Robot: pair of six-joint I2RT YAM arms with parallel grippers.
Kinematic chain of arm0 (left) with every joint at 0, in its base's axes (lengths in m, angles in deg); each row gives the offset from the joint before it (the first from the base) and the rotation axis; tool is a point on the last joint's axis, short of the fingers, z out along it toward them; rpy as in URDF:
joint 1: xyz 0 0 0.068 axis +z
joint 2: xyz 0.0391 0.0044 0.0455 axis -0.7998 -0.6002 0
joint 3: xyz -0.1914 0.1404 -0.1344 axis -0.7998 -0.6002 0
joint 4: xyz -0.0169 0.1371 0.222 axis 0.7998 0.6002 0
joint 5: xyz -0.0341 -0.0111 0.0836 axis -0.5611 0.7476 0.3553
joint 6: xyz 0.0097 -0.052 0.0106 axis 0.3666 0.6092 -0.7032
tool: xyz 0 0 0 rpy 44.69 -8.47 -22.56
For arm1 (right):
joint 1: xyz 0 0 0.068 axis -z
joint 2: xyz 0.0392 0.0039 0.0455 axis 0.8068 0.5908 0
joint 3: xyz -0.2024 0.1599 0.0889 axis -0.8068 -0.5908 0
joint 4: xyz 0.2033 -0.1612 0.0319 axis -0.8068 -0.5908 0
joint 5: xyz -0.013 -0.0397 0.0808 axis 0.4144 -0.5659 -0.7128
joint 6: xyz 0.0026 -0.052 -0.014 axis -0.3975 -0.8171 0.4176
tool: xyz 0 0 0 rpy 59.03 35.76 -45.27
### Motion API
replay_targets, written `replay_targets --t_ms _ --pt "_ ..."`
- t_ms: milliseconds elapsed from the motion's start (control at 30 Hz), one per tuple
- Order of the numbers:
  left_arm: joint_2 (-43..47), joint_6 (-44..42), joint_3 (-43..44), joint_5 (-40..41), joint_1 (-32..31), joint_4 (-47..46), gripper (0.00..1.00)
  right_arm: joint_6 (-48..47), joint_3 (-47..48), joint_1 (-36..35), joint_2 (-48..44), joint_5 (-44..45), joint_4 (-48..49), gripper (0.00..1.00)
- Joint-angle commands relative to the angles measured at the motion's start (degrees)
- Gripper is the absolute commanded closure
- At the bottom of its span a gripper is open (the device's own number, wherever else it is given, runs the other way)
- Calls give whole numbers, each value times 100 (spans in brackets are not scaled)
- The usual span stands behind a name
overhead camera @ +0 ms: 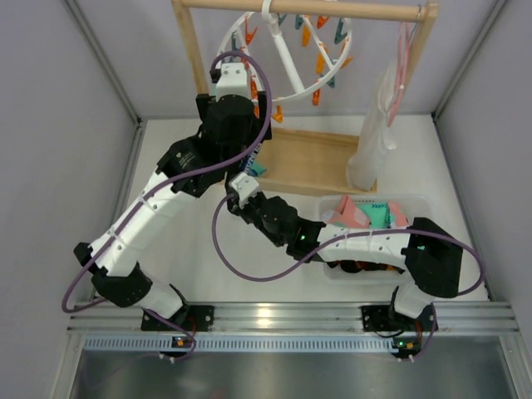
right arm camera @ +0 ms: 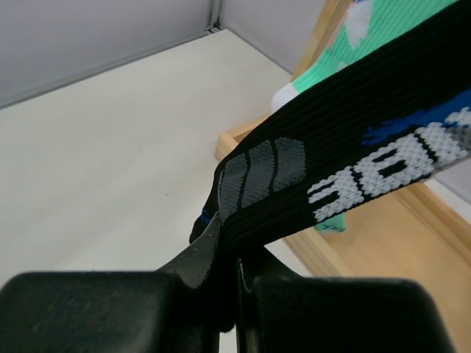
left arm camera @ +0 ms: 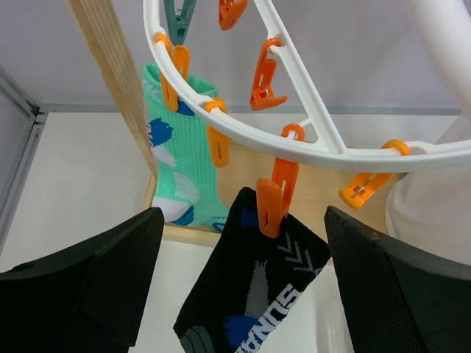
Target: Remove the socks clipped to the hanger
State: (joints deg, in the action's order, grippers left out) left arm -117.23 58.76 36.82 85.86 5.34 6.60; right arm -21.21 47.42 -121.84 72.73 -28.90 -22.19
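The white ring hanger hangs from the wooden rail, with orange and teal clothespins round it. An orange clothespin holds a black sock with white lettering. My left gripper stands open, one finger on each side of that sock's clipped top, not touching it. My right gripper is shut on the same black sock's lower end and keeps it stretched. A teal-mint patterned sock is clipped to the ring just to the left, next to the wooden post.
The wooden rack's post and base tray lie close behind the socks. A long white garment and a thin pink hanger hang at the right. A clear bin on the right holds several loose socks.
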Motion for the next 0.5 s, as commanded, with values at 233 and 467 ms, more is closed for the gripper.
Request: replay_targets --t_ms 233,467 --pt "33 -363 160 317 22 -157 11 -933 901 -472 454 708 -537 100" --pt "-469 -592 442 597 22 -166 16 -1091 1086 -507 630 621 -599 100"
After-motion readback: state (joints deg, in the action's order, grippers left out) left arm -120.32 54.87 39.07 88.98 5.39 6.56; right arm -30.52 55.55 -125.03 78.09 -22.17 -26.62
